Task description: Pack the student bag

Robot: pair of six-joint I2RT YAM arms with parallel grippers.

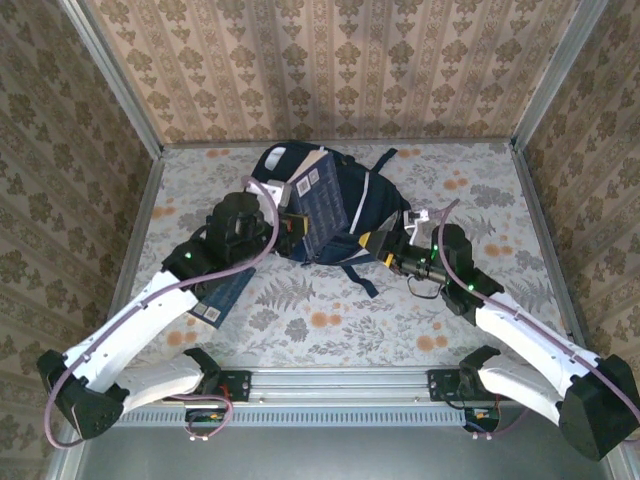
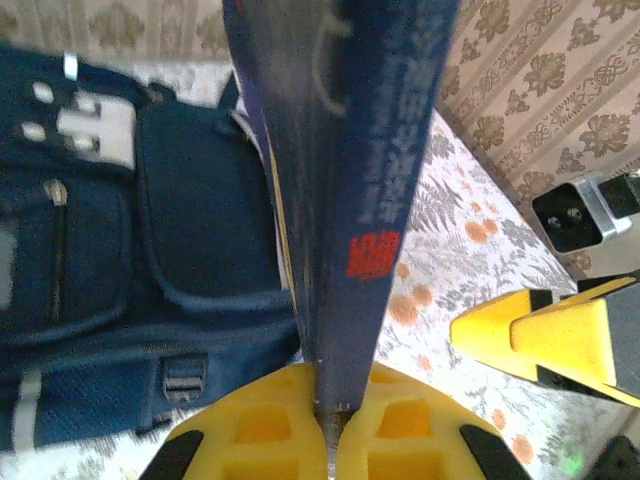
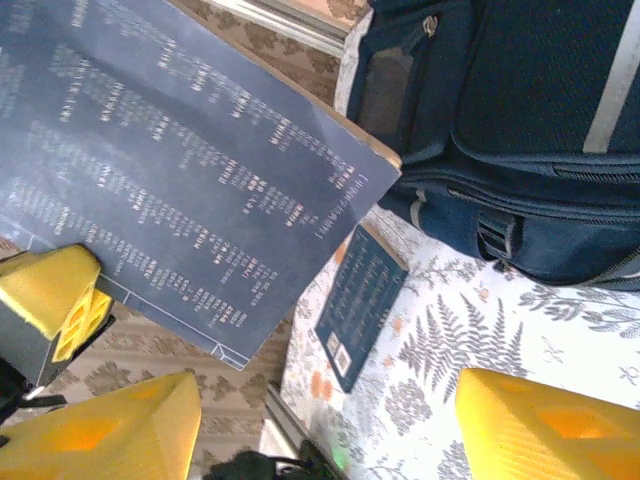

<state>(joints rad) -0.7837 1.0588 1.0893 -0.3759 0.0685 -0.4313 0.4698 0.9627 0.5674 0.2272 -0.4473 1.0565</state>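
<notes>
Left gripper (image 2: pixel 328 428) pinches a dark blue book (image 2: pixel 350 150) upright and edge-on over the student bag (image 1: pixel 385 205), which lies mid-table; right gripper (image 1: pixel 376 243) hangs open and empty beside it. Its opening seems hidden behind the book; pass the book to the right gripper first, then let go with the left

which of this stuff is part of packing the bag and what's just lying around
In the job:
large dark navy fabric backpack
thin dark blue book clamped upright in the left gripper

Lying about:
second dark blue book flat on the table, untouched
</notes>
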